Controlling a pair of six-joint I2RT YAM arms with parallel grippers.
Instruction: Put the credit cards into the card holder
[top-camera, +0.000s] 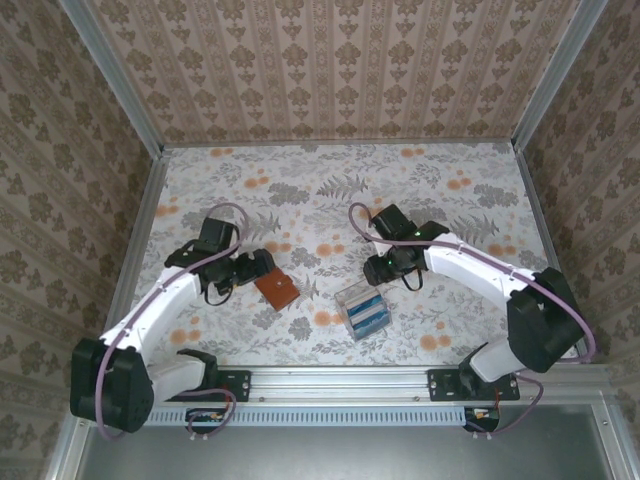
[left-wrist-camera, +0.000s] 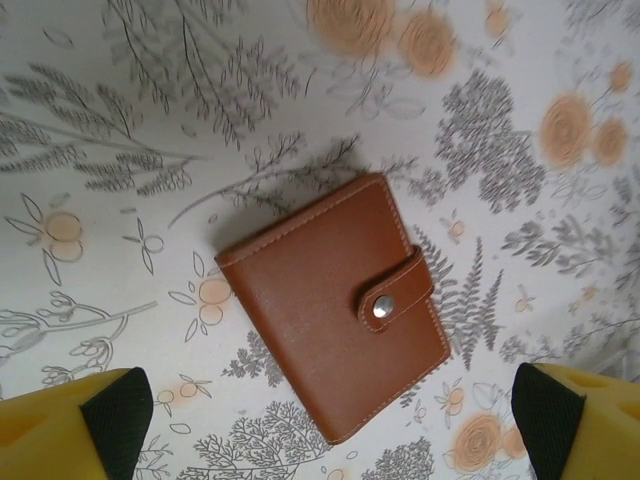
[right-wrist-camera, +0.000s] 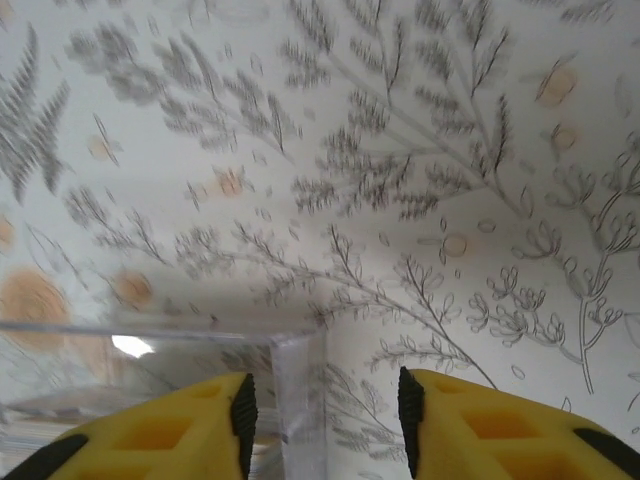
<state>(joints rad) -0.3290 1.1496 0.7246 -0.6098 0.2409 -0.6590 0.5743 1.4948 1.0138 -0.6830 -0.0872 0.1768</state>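
Brown card holder (top-camera: 277, 290) by left arm (top-camera: 170, 295), blue credit cards (top-camera: 368, 314) in clear tray (top-camera: 343, 298) by right arm (top-camera: 470, 268)

The left arm (top-camera: 165, 300) reaches from its base at the near left edge forward and inward, elbow bent, with the left gripper (top-camera: 262, 268) pointing down at the table; in the left wrist view the left gripper (left-wrist-camera: 330, 420) has its yellow, black-padded fingers (left-wrist-camera: 70, 430) spread wide, one at each lower corner. The right arm (top-camera: 470, 268) reaches from its base at the near right edge forward and inward, wrist angled down. The right gripper (top-camera: 378, 270) is low over the table, and in the right wrist view its (right-wrist-camera: 325, 420) jaws stand partly apart with a narrower gap.
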